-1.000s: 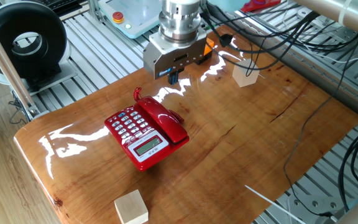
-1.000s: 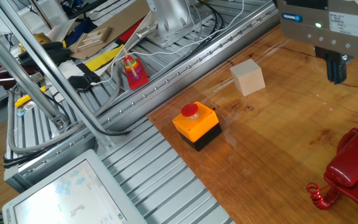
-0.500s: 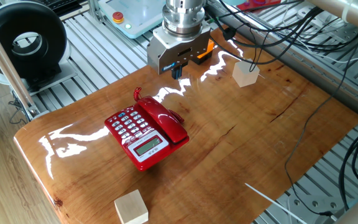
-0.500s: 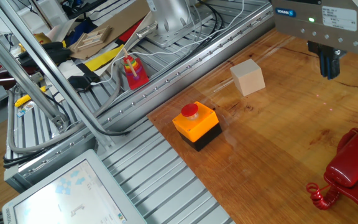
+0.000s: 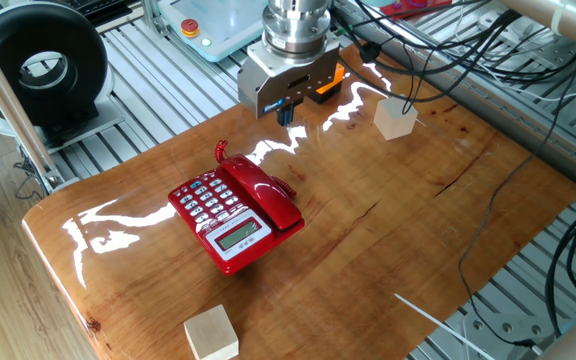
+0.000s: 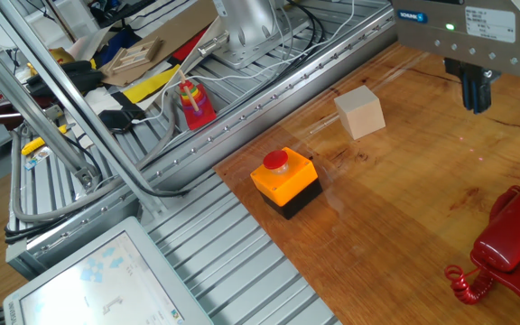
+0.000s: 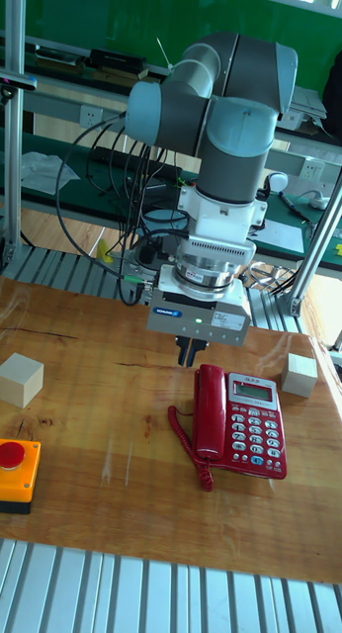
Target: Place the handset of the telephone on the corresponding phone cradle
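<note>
The red telephone [image 5: 230,232] sits left of centre on the wooden table, its keypad [image 7: 258,432] and grey display facing up. The glossy red handset [image 5: 261,193] lies flat along the phone cradle [image 7: 210,445], on the half without keys. The handset [image 7: 210,407] has its coiled cord [image 6: 466,282] trailing beside the base. My gripper [image 5: 286,116] hangs above the table behind the phone, clear of it. Its dark fingers [image 6: 470,90] are shut and hold nothing.
A wooden block [image 5: 396,119] stands at the back of the table and another [image 5: 211,333] at the front edge. An orange box with a red button [image 6: 285,181] sits near the table's side edge. Cables hang along the far side.
The gripper rose and drew back from the phone a second ago, then held nearly still. The handset and the phone have not moved.
</note>
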{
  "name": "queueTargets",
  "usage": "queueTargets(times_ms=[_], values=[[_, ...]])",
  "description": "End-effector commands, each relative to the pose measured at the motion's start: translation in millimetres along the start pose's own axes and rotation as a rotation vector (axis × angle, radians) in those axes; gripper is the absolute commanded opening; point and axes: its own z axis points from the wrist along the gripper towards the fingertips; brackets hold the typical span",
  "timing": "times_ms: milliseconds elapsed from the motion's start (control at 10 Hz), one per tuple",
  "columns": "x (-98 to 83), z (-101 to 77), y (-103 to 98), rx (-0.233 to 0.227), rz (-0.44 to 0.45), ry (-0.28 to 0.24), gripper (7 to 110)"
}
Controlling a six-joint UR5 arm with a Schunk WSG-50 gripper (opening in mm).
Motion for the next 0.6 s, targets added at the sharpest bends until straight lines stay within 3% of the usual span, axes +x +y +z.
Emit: queueTargets(times_ms=[0,500], values=[[-0.7,-1.0,1.5,-0.01,0.0,0.0,7],[-1.0,-0.9,2.2,-0.013,-0.006,0.001,7]])
